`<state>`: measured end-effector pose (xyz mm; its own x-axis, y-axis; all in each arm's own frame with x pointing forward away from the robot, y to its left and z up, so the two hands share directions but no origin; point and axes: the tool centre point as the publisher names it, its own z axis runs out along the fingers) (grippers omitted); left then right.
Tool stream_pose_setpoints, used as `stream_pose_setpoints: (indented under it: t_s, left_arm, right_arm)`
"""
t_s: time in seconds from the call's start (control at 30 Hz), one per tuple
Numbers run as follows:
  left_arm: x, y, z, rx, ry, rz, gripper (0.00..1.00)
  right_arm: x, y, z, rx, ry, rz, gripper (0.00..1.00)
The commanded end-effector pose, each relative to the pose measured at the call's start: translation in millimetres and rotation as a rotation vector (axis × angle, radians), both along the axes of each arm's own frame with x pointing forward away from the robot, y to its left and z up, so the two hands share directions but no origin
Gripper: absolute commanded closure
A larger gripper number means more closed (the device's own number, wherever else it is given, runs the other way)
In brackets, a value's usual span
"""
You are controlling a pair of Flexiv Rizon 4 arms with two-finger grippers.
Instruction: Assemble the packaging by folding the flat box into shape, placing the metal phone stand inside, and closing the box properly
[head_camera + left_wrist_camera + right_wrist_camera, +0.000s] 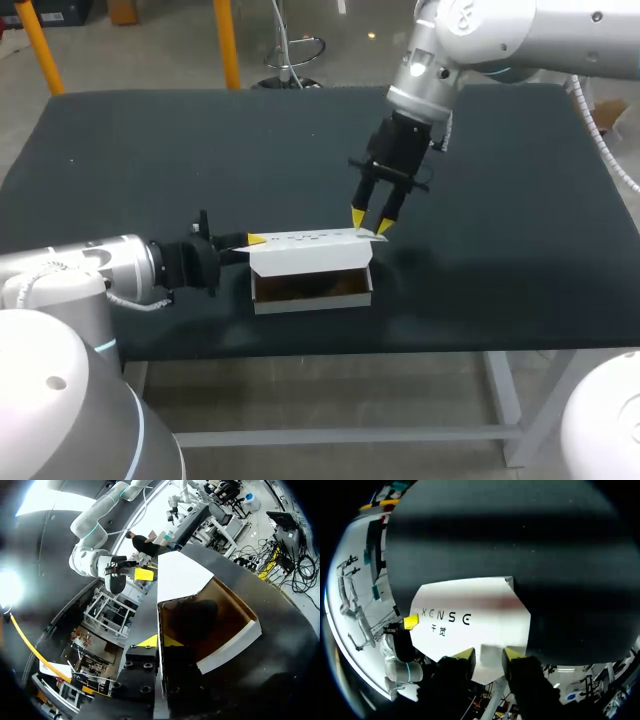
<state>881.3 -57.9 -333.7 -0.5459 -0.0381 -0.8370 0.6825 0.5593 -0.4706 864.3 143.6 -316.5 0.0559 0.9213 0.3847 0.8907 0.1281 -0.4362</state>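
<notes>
The white box (312, 296) with a brown inside lies at the table's front middle, its lid (310, 250) raised. My left gripper (254, 240) is shut on the lid's left end; in the left wrist view the thin lid (180, 577) runs edge-on between its yellow tips (161, 641). My right gripper (371, 221) stands over the lid's right end, fingers apart. In the right wrist view the printed lid (470, 610) shows in the gap of that gripper (489, 653). A dark shape (192, 620) lies inside the box; I cannot tell what it is.
The dark table (500, 180) stretches bare behind and to both sides of the box. Its front edge runs close below the box. My left arm comes in low from the left, my right arm from the upper right.
</notes>
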Motion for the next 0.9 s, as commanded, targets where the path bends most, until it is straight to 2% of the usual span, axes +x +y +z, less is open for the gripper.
stream_pose_setpoints:
  t_s: [0.03, 0.1, 0.13, 0.17, 0.57, 0.7, 0.8, 0.9]
  left_arm:
    - [-0.4, 0, -1.0, 0.001, -0.003, 0.004, 1.0]
    - [-0.4, 0, -1.2, 0.003, -0.003, 0.005, 0.91]
    - [-0.4, 0, -1.4, 0.004, -0.003, 0.006, 0.83]
    - [-0.3, -1, -1.5, 0.006, -0.003, 0.007, 0.8]
    - [-1.4, 0, -0.2, 0.015, -0.006, 0.022, 0.76]
    - [-5.0, 3, 2.3, 0.017, -0.007, 0.025, 0.7]
    - [-10.0, 8, 4.0, 0.025, -0.015, 0.028, 0.69]
    - [-15.6, 17, 6.2, 0.037, -0.026, 0.038, 0.61]
  right_arm:
    - [2.1, -1, -3, 0.0, 0.017, 0.008, 0.6]
    - [1.5, -1, -4, 0.0, 0.021, 0.011, 0.6]
    - [1.1, -1, -5, 0.0, 0.022, 0.013, 0.61]
    - [0.6, -1, -6, 0.0, 0.023, 0.016, 0.61]
    - [-1.3, 1, -13, 0.003, 0.025, 0.048, 0.62]
    - [-0.3, 1, -15, 0.004, 0.024, 0.055, 0.61]
    - [0.7, 1, -16, 0.006, 0.025, 0.057, 0.62]
    - [1.3, 0, -16, 0.007, 0.025, 0.059, 0.61]
